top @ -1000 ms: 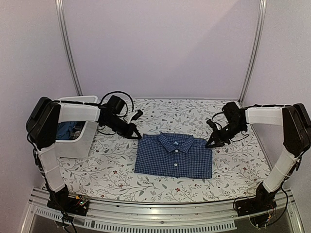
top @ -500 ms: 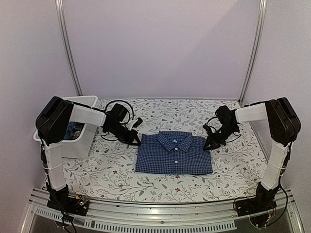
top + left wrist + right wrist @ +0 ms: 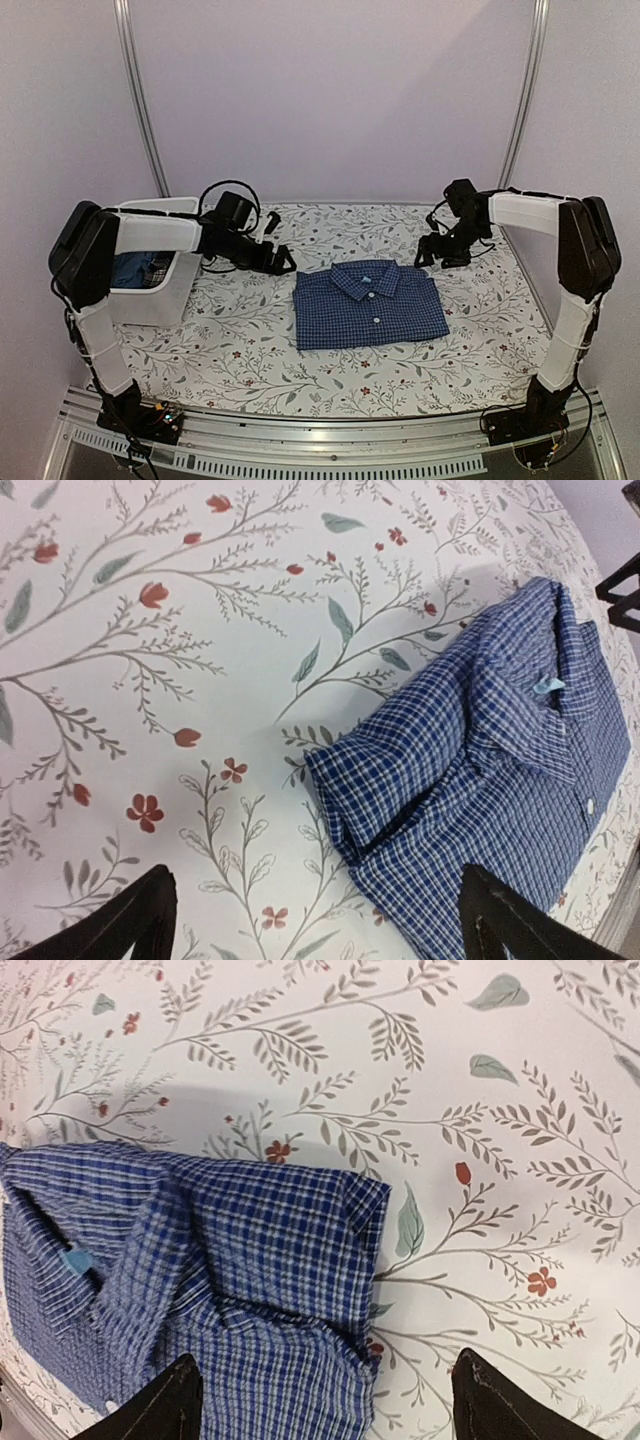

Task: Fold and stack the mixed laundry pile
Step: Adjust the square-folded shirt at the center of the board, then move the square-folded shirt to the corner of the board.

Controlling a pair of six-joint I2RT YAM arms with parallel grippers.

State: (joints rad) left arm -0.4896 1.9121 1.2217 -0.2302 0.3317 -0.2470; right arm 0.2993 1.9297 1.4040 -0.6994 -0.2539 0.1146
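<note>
The blue-and-white checked shirt [image 3: 370, 305] lies folded into a neat rectangle, front side up, with its collar toward the far side and its white buttons running down the middle. It sits a little askew, its near edge not square with the table front. A small teal label [image 3: 547, 685] shows inside the collar. In the left wrist view the shirt [image 3: 500, 770] shows a tucked-under sleeve fold along its left edge; in the right wrist view the shirt [image 3: 220, 1260] shows the same kind of fold at its far right corner.

Under the shirt spreads the floral tablecloth [image 3: 230, 340], flat on every side of it.

The left gripper [image 3: 285, 262] hovers just off the shirt's far left corner, apart from the cloth, its fingers spread wide with nothing between them [image 3: 320, 925]. The right gripper [image 3: 425, 255] hangs just beyond the shirt's far right corner, likewise released and empty, jaws wide [image 3: 320, 1405].

Well to the left of the shirt, past the left gripper, stands the white tub [image 3: 165, 290], with blue cloth [image 3: 135, 268] bundled inside it.
</note>
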